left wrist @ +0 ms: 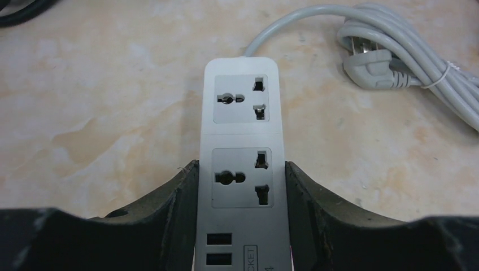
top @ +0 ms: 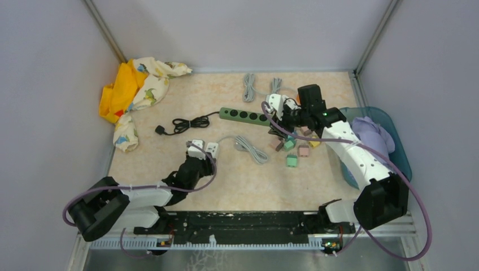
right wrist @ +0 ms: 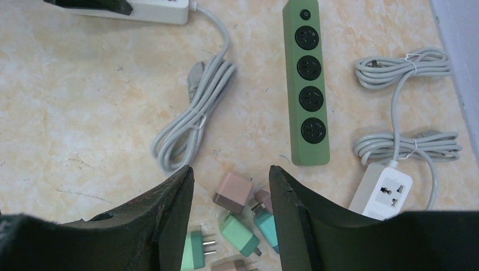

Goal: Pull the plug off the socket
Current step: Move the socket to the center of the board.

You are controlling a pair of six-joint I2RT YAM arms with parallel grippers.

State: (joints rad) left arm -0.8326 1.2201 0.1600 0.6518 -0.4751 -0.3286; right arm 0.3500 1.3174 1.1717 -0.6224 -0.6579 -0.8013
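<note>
My left gripper (left wrist: 242, 169) is shut on the sides of a white power strip (left wrist: 243, 113) that lies flat on the table. Both outlets seen in the left wrist view hold no plug. In the top view this gripper (top: 199, 153) and strip (top: 206, 148) sit left of centre. My right gripper (right wrist: 230, 175) is open and empty, hovering above loose plugs: a pink one (right wrist: 233, 192) and a green one (right wrist: 240, 234). In the top view it (top: 285, 121) is at the right end of a green power strip (top: 244, 116).
A second white strip (right wrist: 387, 192) with bundled grey cables (right wrist: 404, 68) lies at the back right. The held strip's grey cord (top: 251, 148) is coiled mid-table. A black cable (top: 183, 124), a yellow patterned cloth (top: 133, 90) and a teal basin (top: 398, 147) are around.
</note>
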